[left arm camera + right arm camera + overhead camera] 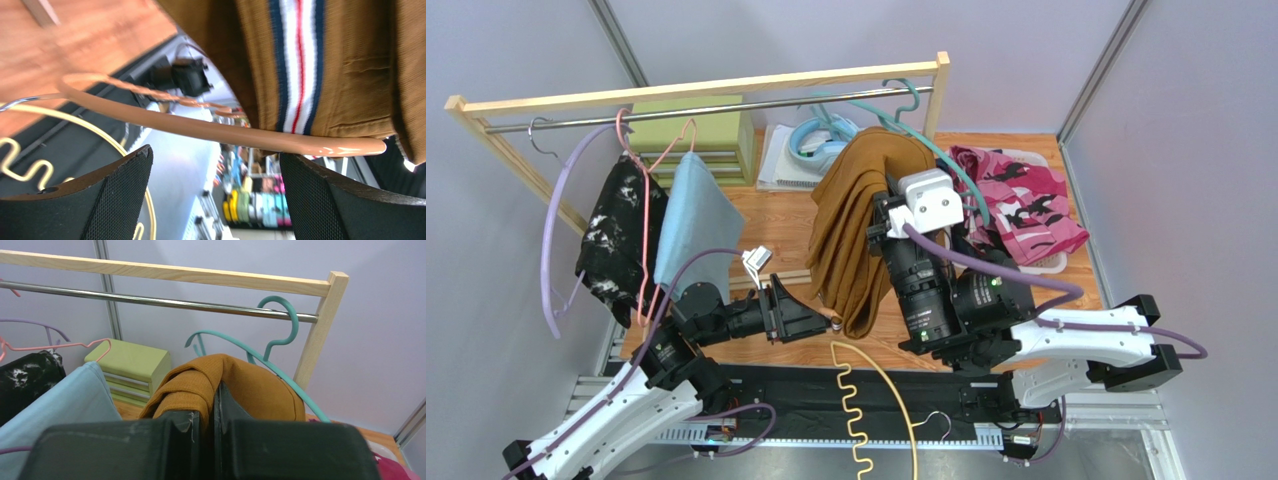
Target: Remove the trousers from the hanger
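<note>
The mustard-brown trousers hang bunched at the rack's right half, next to a teal hanger hooked on the rail. My right gripper is shut on their top fold. A tan hanger bar runs under their striped leg. My left gripper is open just below that bar, not touching it. The black speckled trousers and light blue trousers hang on hangers at the left. The pink floral trousers lie in a basket. The navy trousers are out of view.
A wooden rack with a metal rail spans the back. A green box and a white stack stand behind it. A white basket is at the right. A yellow hanger lies on the black front strip.
</note>
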Controlling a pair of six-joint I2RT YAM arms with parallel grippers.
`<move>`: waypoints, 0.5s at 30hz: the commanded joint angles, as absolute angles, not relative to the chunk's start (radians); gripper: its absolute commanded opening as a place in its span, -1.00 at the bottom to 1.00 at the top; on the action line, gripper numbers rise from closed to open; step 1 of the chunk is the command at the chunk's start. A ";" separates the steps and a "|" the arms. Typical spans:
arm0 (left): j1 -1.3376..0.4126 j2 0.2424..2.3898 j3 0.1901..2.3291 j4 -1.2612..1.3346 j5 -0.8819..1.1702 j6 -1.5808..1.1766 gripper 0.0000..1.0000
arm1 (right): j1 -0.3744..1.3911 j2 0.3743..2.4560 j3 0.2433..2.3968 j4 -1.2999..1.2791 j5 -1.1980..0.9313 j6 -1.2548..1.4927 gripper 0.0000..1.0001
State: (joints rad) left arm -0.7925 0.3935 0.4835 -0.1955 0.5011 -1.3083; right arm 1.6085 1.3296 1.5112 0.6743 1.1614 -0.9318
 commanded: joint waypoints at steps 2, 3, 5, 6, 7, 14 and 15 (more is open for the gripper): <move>-0.793 0.396 0.561 -0.350 0.232 -1.190 0.99 | 1.609 1.279 1.826 0.269 1.101 -0.462 -1.00; -0.793 0.391 0.561 -0.351 0.216 -1.189 0.99 | 1.609 1.275 1.857 0.139 1.092 -0.407 -1.00; -0.793 0.387 0.558 -0.336 0.203 -1.200 0.99 | 1.609 1.253 1.887 0.078 1.068 -0.313 -1.00; -0.793 0.388 0.560 -0.328 0.207 -1.200 0.99 | 1.609 1.247 1.891 0.034 1.062 -0.296 -1.00; -0.793 0.394 0.564 -0.315 0.216 -1.200 0.99 | 1.609 1.243 1.891 0.029 1.058 -0.293 -1.00; -0.793 0.407 0.534 -0.040 0.537 -1.327 0.89 | 1.609 1.235 1.884 0.011 0.982 -0.307 -1.00; -0.793 0.390 0.540 -0.054 0.537 -1.324 0.88 | 1.609 1.245 1.888 0.003 0.959 -0.305 -1.00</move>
State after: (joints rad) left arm -0.7921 0.4183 0.5339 -0.2070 0.3912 -1.2606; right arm 1.6070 1.2369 1.8412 -0.0055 1.1007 -0.3668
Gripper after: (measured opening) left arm 0.956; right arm 0.046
